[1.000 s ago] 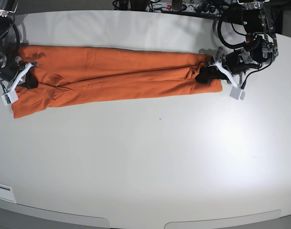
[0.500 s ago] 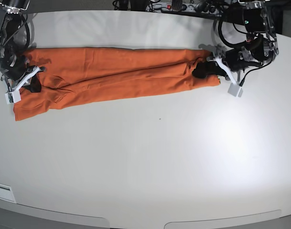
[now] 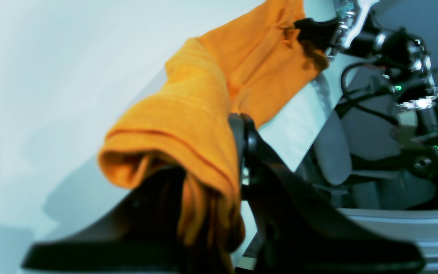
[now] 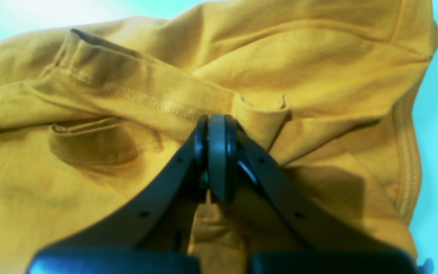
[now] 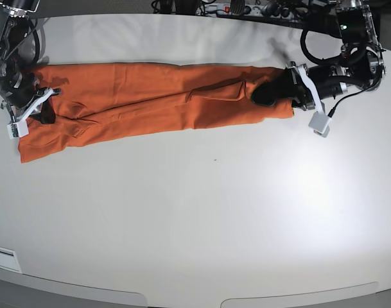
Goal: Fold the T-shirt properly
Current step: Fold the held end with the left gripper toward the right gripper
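Base view: the T-shirt [image 5: 156, 102] lies as a long narrow orange band across the far part of the white table [image 5: 201, 218], w/ the left gripper [image 5: 267, 95] clamped on its end at view-right and the right gripper [image 5: 42, 110] on the opposite end. Left wrist: jaws pinch a bunched fold of shirt, cloth lifted off the table there. Right wrist: jaws fully closed on a small fabric tuck, hems and creases around
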{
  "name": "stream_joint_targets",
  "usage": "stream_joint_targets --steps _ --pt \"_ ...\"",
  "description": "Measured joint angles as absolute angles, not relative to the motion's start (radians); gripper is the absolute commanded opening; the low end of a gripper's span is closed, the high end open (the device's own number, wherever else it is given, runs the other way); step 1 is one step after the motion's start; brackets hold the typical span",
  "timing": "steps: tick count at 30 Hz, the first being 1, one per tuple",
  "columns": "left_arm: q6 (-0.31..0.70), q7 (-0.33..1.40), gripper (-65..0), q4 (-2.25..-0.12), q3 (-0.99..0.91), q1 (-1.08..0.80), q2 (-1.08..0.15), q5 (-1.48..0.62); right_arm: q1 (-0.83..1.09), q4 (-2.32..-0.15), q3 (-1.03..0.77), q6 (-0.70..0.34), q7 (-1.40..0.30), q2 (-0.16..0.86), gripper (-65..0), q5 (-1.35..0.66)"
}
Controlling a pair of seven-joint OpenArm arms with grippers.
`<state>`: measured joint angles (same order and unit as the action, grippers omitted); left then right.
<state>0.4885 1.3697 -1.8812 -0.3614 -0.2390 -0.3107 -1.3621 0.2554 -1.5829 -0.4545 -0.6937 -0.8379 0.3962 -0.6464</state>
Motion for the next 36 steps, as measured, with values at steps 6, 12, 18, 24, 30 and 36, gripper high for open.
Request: stream_joint_targets --steps 6,12,18,24,30,36 --pt "0.506 1.342 -65.0 -1.940 -0.361 -0.239 -0.286 -1.370 0.258 -1.583 -0.455 -0.693 -0.853 0.396 -65.0 -0.646" --pt "0.514 1.283 -65.0 -1.940 -0.330 -0.241 -0.221 -1.283 0.258 -1.583 -0.455 -0.693 -0.857 0.396 -65.0 -0.656" --pt "0.513 1.195 -65.0 -1.940 -0.194 -0.241 -0.137 -1.126 0.258 -1.583 -0.455 -0.693 -0.857 0.396 -65.0 -0.654" --pt "0.498 1.075 -65.0 -1.939 -0.064 -0.241 -0.055 -0.941 0.258 -1.583 -0.455 -0.693 -0.857 0.396 -65.0 -0.654" --pt "0.497 0.964 -65.0 -1.939 0.034 -0.241 0.012 -0.786 0.258 -1.583 -0.455 -0.693 -0.857 0.396 -65.0 -0.655" --pt "0.425 0.865 -65.0 -1.939 0.095 -0.241 0.099 -0.621 0.258 -1.583 -0.455 -0.693 -0.860 0.396 -65.0 -0.655"
